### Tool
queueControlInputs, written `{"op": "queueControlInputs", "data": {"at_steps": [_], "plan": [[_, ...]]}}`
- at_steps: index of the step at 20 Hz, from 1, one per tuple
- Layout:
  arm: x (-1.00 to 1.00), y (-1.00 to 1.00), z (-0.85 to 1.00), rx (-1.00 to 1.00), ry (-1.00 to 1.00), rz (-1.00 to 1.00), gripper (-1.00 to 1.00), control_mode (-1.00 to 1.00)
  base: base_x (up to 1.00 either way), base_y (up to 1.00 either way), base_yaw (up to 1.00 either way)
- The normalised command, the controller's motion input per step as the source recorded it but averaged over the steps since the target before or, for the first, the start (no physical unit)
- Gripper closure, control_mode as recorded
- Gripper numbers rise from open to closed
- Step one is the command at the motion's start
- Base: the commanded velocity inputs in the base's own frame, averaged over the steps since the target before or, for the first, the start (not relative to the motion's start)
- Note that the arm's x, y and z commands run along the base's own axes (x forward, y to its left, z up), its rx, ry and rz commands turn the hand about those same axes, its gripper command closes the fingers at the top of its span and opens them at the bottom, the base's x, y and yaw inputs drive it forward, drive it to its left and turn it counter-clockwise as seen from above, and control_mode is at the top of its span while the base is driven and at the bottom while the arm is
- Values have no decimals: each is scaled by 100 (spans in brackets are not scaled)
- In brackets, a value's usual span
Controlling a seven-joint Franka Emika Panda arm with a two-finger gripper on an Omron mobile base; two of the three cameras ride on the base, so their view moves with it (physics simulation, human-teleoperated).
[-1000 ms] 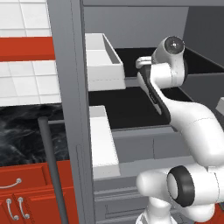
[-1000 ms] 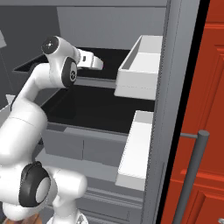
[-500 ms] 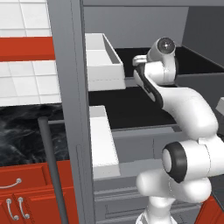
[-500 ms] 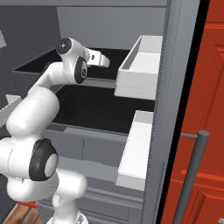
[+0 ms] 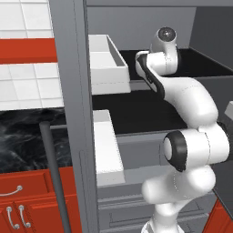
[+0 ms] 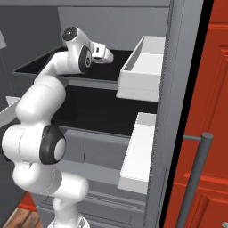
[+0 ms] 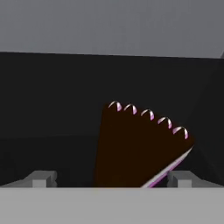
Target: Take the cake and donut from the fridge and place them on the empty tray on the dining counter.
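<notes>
The fridge [image 5: 68, 91] stands open, and my arm reaches onto its upper black shelf [image 6: 40, 67]. In the hand view a dark chocolate cake [image 7: 135, 148] wedge with pale pink dollops along its edge lies on that shelf. It sits just ahead of my gripper [image 7: 111, 180], between the two fingertips [image 7: 41, 180], leaning toward the right one. The jaws are open and spread wide with nothing held. The gripper [image 6: 103, 53] points into the shelf's depth. The donut, tray and dining counter are out of view.
White door bins [image 5: 107, 59] hang left of the shelves, with another [image 6: 142, 67] on the right door. A lower black shelf [image 5: 136, 113] lies under the arm. A bar handle [image 5: 52, 173], red cabinets [image 5: 18, 191] and a black worktop [image 5: 22, 136] flank the fridge.
The arm has stretched further into the fridge along the upper shelf, carrying the hand deeper. The jaws stayed open.
</notes>
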Motion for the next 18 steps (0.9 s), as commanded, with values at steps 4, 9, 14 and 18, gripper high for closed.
{"op": "queueControlInputs", "data": {"at_steps": [4, 9, 14, 18], "plan": [[-3, 0, 7, 0, 0, -1, -100, -100, 0, 0, 0], [-4, 0, 11, 0, 0, -3, -100, -100, 0, 0, 0], [30, -15, 1, 0, 0, -7, -100, -100, 0, 0, 0], [50, -47, 0, 0, 0, -3, -100, -100, 0, 0, 0]]}}
